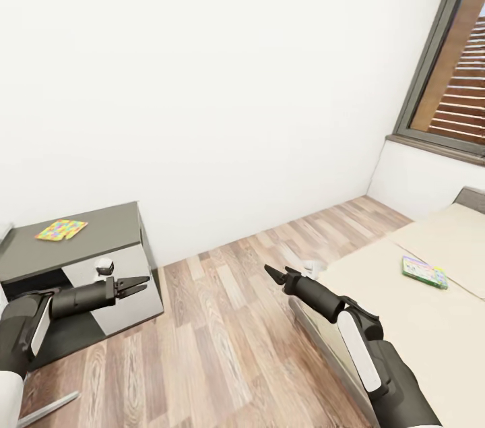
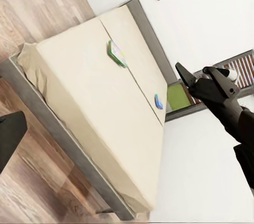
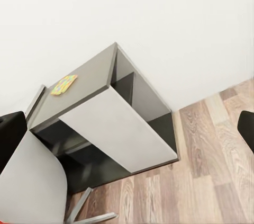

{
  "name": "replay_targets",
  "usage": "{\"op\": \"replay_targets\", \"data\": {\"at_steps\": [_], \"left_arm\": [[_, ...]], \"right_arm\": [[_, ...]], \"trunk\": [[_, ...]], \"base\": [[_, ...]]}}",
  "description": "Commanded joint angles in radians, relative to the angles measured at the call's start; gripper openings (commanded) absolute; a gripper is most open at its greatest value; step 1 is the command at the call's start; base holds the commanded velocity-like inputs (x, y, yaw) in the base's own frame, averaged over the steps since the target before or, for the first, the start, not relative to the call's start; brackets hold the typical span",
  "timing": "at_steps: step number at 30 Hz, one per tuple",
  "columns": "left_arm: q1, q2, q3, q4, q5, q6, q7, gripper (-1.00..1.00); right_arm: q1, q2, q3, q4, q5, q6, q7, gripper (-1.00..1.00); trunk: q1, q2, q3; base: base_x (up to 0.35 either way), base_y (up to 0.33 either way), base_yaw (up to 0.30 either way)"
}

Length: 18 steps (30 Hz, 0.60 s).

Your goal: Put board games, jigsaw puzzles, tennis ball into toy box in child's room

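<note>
The robot stands on the wood floor (image 1: 222, 320) between the table (image 1: 101, 229) and the bed (image 1: 431, 320), carrying nothing, so this looks like a transit or a choice between the two; neither arm is near a toy.

Taking the bed as the landmark: a green-edged board game (image 1: 424, 271) lies flat on the mattress, near the seam between its two parts and toward the headboard (image 1: 471, 197); in the left wrist view the same box (image 2: 116, 53) sits beside that seam, and a much smaller blue game (image 2: 159, 101) lies farther along it, close to the edge by the wall. Well apart from the bed, across the floor, one jigsaw puzzle (image 1: 61, 229) rests flat on the end of the table (its coloured pieces show again in the right wrist view (image 3: 64, 83)); the toy box, the ball and the other toys I cannot place from here.

The left gripper (image 1: 138, 283) is held forward and level in front of the table's white drawer front (image 1: 124, 280), its fingers a narrow gap apart and empty; the right gripper (image 1: 277, 274) is raised over the bed's near corner, pointing inward to the left, toward the table, fingers slightly parted and empty too. Both forearms ride tucked and low, which I judge a travelling pose rather than a reach; the bed's games seem the nearer target.
</note>
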<state>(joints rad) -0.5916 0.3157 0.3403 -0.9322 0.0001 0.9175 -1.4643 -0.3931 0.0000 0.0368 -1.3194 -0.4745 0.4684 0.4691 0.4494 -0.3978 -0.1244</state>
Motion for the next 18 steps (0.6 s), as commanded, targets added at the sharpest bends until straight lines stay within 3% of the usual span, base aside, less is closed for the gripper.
{"op": "replay_targets", "data": {"at_steps": [1,18], "left_arm": [[0.0,0.0,0.001,0.0,0.0,0.011,-0.004,1.0],[0.0,0.0,0.001,0.0,0.0,0.011,-0.004,1.0]], "right_arm": [[-0.001,0.0,0.0,0.0,-0.008,0.007,-0.001,1.0],[-0.001,0.0,0.0,0.0,-0.007,0.007,-0.001,1.0]], "trunk": [[0.001,-0.002,-0.003],[0.001,-0.002,-0.01]], "base": [[0.0,0.0,-0.266],[0.0,0.0,-0.266]]}}
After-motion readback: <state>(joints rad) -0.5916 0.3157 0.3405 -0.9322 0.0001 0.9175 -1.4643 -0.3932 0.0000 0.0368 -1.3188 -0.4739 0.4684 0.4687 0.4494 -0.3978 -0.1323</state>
